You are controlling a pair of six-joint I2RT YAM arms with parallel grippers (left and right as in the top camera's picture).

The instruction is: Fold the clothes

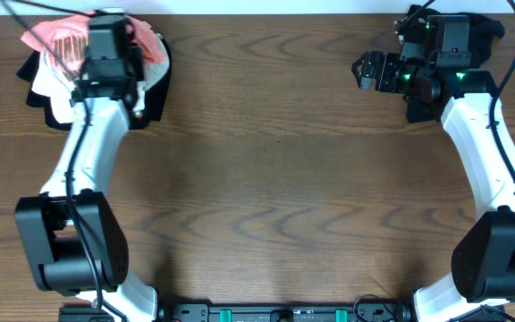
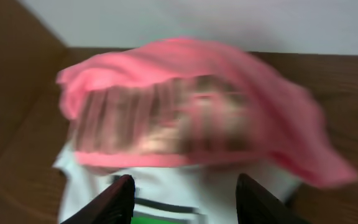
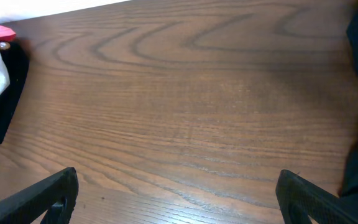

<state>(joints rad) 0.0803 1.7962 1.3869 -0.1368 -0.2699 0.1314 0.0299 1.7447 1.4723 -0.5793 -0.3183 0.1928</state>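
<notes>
The salmon-pink T-shirt (image 2: 191,93), striped print facing up, lies crumpled on top of a pile at the far left corner of the desk (image 1: 284,179). Under it are a white garment (image 2: 86,180) and a black garment (image 1: 155,98).

Left tool (image 2: 186,183): over the pile, its 2 fingers parted, gripping nothing.

Right tool (image 3: 179,180): wide open above the desk surface, well apart from the pile.

Legible text: none in any view.
Print on pink T-shirt (image 2: 191,106): dark stripes, too blurred to read.
</notes>
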